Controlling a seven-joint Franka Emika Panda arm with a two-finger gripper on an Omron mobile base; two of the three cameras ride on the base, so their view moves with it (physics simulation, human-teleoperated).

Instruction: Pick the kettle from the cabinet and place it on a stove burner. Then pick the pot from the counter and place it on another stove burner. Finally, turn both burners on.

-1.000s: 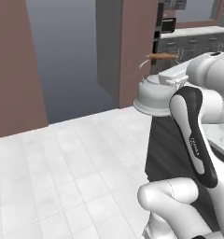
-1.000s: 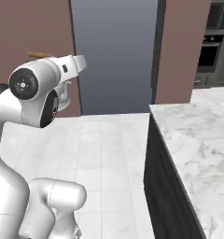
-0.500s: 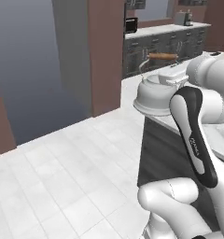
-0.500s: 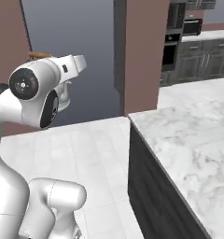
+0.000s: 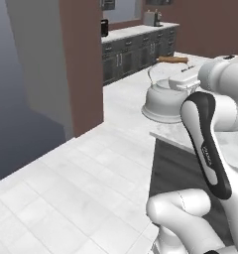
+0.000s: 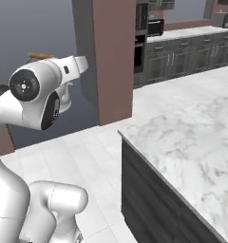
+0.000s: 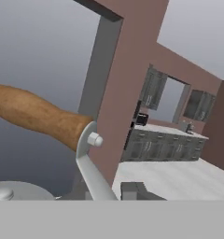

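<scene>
The white-silver kettle (image 5: pixel 163 99) hangs in the air beside my arm, its brown wooden handle top (image 5: pixel 173 59) level with the hand. My gripper (image 5: pixel 179 64) is shut on that handle. In the hand view the wooden grip (image 7: pixel 34 114) crosses just above the finger tips, and the kettle's wire arch and domed lid (image 7: pixel 16 191) sit below it. From the right the handle (image 6: pixel 40 56) pokes out behind my arm. The marble counter (image 6: pixel 192 137) lies to the right. The pot, the stove burners and the cabinet are out of view.
A brown wall column (image 5: pixel 81 64) and a tall grey panel (image 5: pixel 22 74) stand ahead on the left. Dark base cabinets (image 5: pixel 136 49) with small appliances run along the far wall, with a wall oven (image 6: pixel 142 28) beside the column. Pale tiled floor (image 5: pixel 81 183) gives open room.
The whole picture has swung: the base is turning, so the column and grey panel slid left and the far kitchen run came into view. The kettle stays gripped, unmoved relative to my arm.
</scene>
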